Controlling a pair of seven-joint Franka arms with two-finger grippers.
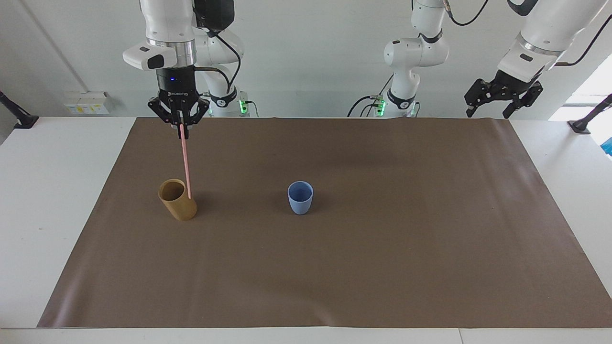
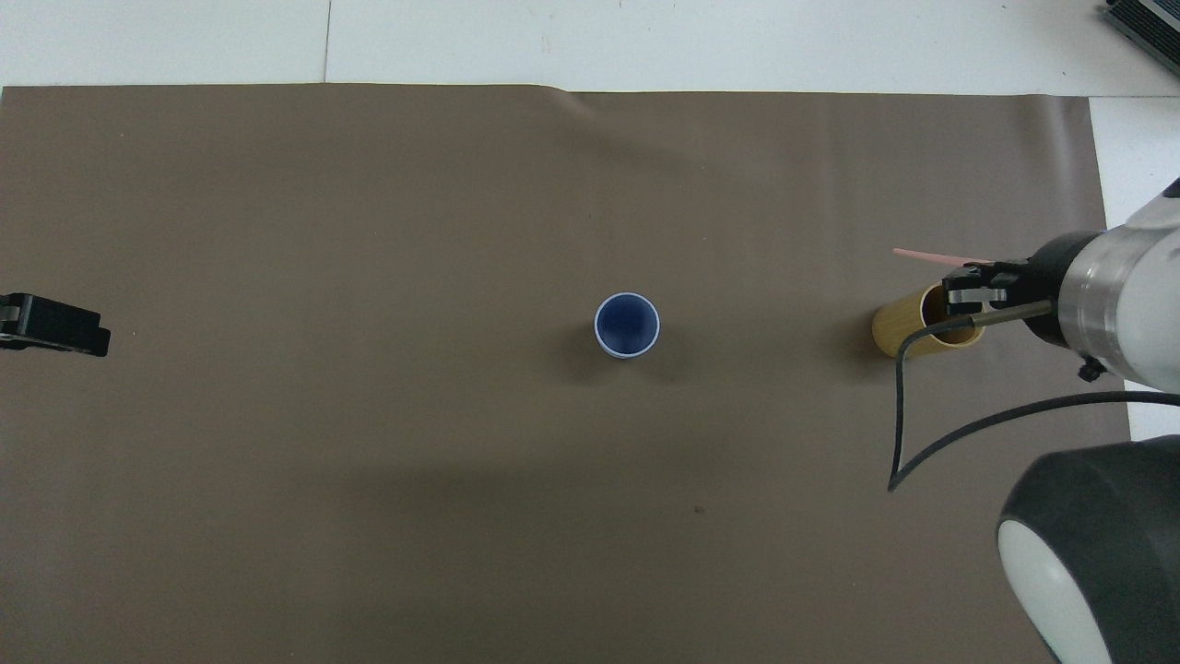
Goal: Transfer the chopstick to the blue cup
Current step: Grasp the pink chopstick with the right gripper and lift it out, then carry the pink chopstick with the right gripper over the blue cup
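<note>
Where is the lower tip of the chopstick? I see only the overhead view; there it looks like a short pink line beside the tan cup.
Observer: In the facing view the chopstick hangs almost upright from the shut right end effector; its lower tip shows at the rim of the tan cup, outside the opening.
Operator: And the left end effector? I see only its tip.
Observer: The left end effector is open and empty, raised over the left side of the mat; that arm waits.
</note>
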